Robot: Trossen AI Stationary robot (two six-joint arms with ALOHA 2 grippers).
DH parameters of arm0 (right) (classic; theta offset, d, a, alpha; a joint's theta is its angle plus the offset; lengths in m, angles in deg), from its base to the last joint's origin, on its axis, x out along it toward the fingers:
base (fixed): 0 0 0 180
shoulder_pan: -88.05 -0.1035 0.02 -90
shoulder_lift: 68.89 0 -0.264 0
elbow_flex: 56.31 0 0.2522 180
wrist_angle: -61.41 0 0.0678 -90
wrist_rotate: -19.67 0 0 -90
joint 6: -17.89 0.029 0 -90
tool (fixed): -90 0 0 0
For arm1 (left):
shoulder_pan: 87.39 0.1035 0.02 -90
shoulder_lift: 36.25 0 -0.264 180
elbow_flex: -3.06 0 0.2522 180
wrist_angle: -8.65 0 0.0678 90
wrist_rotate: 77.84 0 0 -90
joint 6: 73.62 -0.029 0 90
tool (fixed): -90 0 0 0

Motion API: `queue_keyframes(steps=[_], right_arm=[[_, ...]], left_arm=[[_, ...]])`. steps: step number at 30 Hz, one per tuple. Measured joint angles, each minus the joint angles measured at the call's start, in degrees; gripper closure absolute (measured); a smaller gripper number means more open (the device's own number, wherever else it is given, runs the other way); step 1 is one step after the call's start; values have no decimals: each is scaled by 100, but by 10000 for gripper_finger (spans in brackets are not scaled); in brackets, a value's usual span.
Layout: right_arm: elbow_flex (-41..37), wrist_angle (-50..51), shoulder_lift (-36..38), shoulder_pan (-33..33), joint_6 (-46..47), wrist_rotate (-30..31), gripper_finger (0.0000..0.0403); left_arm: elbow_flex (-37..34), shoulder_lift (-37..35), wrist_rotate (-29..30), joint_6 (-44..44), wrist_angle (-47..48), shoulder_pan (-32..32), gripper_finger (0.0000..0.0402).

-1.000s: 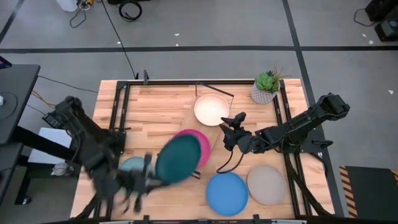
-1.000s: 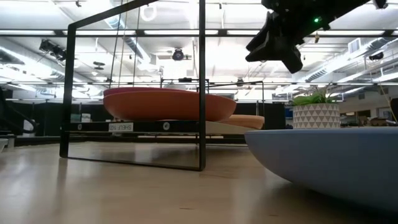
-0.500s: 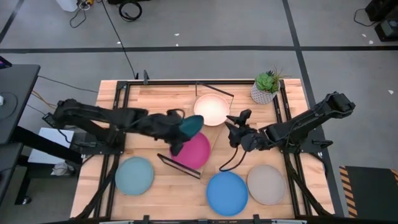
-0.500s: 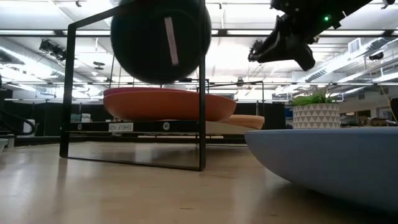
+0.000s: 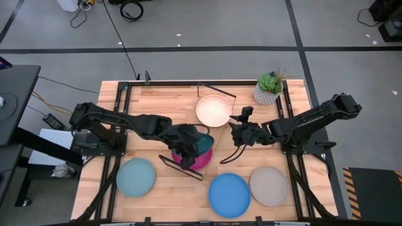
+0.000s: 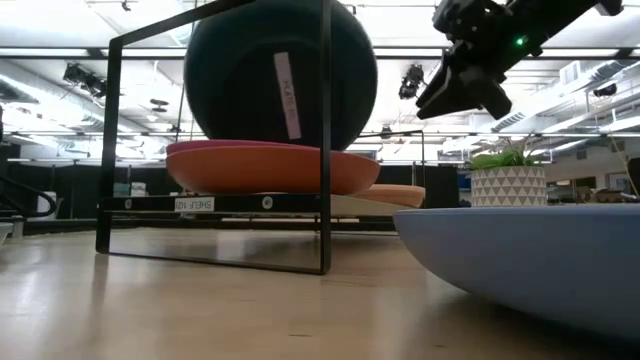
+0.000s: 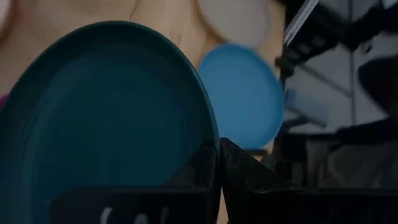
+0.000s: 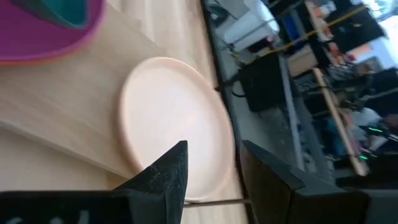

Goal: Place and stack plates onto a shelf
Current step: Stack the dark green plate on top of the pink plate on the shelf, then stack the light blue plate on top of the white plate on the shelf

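The dark teal plate (image 5: pixel 200 143) (image 6: pixel 280 70) stands steeply tilted over the magenta plate (image 5: pixel 201 158), which lies on an orange plate (image 6: pixel 270 172) at the near end of the shelf (image 5: pixel 200 129). My left gripper (image 5: pixel 184 143) is shut on the teal plate. The cream plate (image 5: pixel 213 112) (image 8: pixel 174 130) lies flat on the shelf's far end. My right gripper (image 5: pixel 239 123) (image 6: pixel 465 75) hovers open just right of the shelf, above the table. Pale blue (image 5: pixel 136 177), bright blue (image 5: pixel 229 194) and grey (image 5: pixel 269 186) plates lie flat on the tabletop near its front edge. My left gripper (image 7: pixel 219 163) pinches the dark teal plate's rim (image 7: pixel 210 134) between its two fingers, coming slanted down from the table's left. The plate is held nearly on edge, with its lower rim (image 6: pixel 270 138) down at the magenta plate; whether they touch, I cannot tell.
A potted plant (image 5: pixel 269 88) stands at the table's far right corner. The shelf's black wire end frames (image 6: pixel 322 130) rise at both its ends. Bare tabletop (image 5: pixel 151 103) lies left of the shelf.
My left arm swung the dark teal plate toward the far side over the shelf, tipping it nearly on edge, then lowered it onto the magenta plate. My right gripper drifted slightly toward the far edge.
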Motion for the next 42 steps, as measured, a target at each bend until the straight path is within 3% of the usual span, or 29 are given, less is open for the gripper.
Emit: queue_keyframes(steps=[8,17,20,23,27,31,34,42], right_arm=[[0,-71,0,4,56,-419,250],[0,-149,0,10,44,-553,250],[0,-147,-2,20,70,-818,250],[0,-140,-2,26,70,-1201,250],[0,-120,-2,21,72,-1138,250],[0,-114,-2,19,67,-1097,250],[0,-121,-2,19,70,-1086,250],[0,-166,-4,20,127,-1071,250]], left_arm=[[14,264,23,-465,408,-31,362],[61,241,60,-754,400,-3,264],[350,244,71,-1028,587,-33,247],[707,218,332,-1807,831,-315,247],[959,131,532,-2815,853,-1008,254],[985,106,908,-3103,765,-1810,259],[980,123,1393,-2440,996,-2286,259],[291,141,2111,991,1668,-3406,260]])
